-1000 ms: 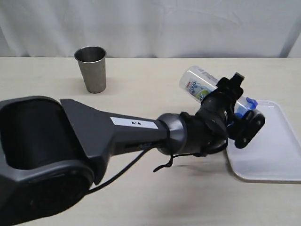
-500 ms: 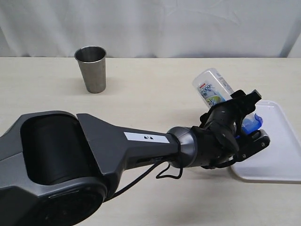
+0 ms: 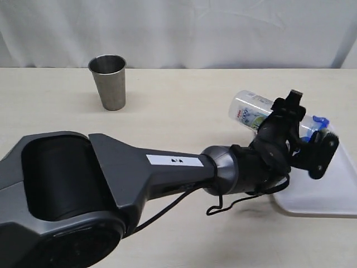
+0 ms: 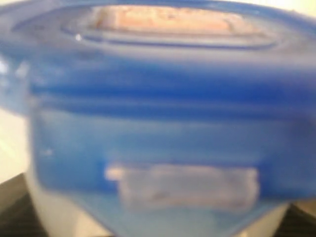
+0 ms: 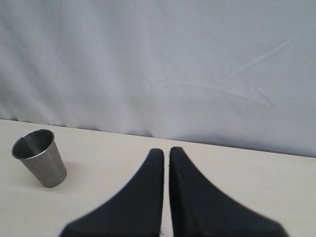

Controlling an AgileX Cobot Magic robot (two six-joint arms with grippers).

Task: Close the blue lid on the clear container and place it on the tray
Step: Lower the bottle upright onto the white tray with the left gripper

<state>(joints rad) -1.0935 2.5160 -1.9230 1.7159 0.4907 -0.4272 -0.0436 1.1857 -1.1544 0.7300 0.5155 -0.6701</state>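
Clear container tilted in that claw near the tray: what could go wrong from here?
The left gripper holds the clear container tilted, near its blue lid; let go like this, it may topple and roll past the low rim of the tray. Whether the lid's flaps are snapped is unclear, so it might pop off.

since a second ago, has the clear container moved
Yes. The clear container has shifted right, farther from the steel cup and further over the tray.
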